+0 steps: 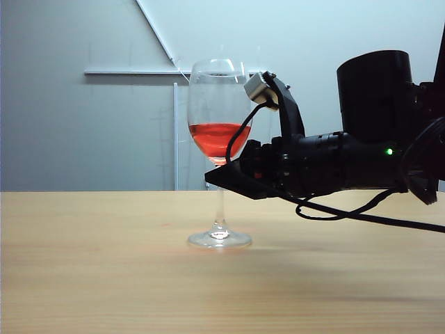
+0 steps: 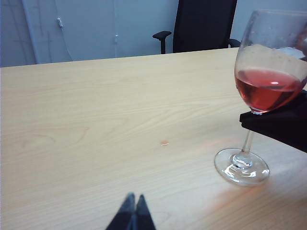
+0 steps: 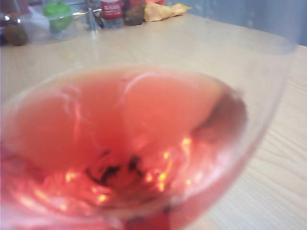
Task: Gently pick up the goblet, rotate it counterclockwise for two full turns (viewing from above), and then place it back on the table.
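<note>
Exterior view shows the table (image 1: 104, 278), a wide light wood-grain top, filling the lower half of the picture, with a pale wall behind it. On the right, the right arm (image 1: 361, 160) reaches in level above the tabletop, a black cable looping beneath it. The goblet (image 1: 217, 139) stands upright on the table near the middle, its round foot flat on the wood and red liquid in the lower part of the bowl. The right gripper (image 1: 224, 175) sits at the top of the stem, just under the bowl; its black fingers are drawn in close around the stem, though the actual contact is hidden by the gripper body.

From the left wrist, the black chair (image 2: 204, 24) stands beyond the far table edge, and the left gripper (image 2: 135, 215) hangs over bare wood well apart from the goblet (image 2: 268, 86), its two dark fingertips pressed together with nothing between them. A small pale speck (image 2: 164, 143) lies on the wood.

The right wrist view is filled by the blurred bowl of the goblet (image 3: 144, 143).
</note>
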